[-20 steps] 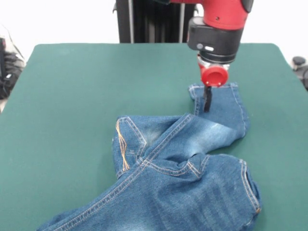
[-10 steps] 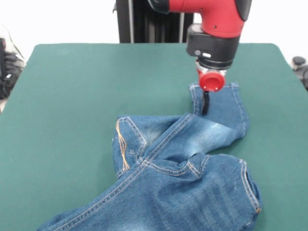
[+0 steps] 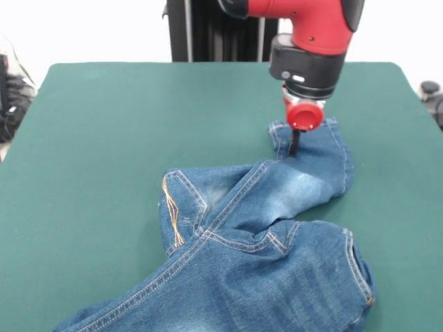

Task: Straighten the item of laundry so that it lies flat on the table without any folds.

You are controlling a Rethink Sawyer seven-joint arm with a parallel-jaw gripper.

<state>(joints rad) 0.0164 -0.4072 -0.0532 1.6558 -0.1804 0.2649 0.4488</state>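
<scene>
The item of laundry (image 3: 263, 256), a small pair of blue jeans, lies crumpled on the green table (image 3: 124, 117), right of centre and toward the near edge. One leg bends up to a cuff (image 3: 325, 138) at the far right. The other leg runs off the bottom left edge of the view. The waist end bulges at the lower right. My gripper (image 3: 295, 146) comes straight down onto the cuff's left side under the red wrist (image 3: 304, 114). Its thin black fingers are pressed together on the denim there.
Black cables and gear sit off the table's left edge (image 3: 10, 97). A dark object lies past the right edge (image 3: 432, 97). The table's left half and far strip show bare green felt.
The gripper has stayed in about the same place at the cuff. The bent leg has shifted slightly left and the jeans' folded middle has slid a little left.
</scene>
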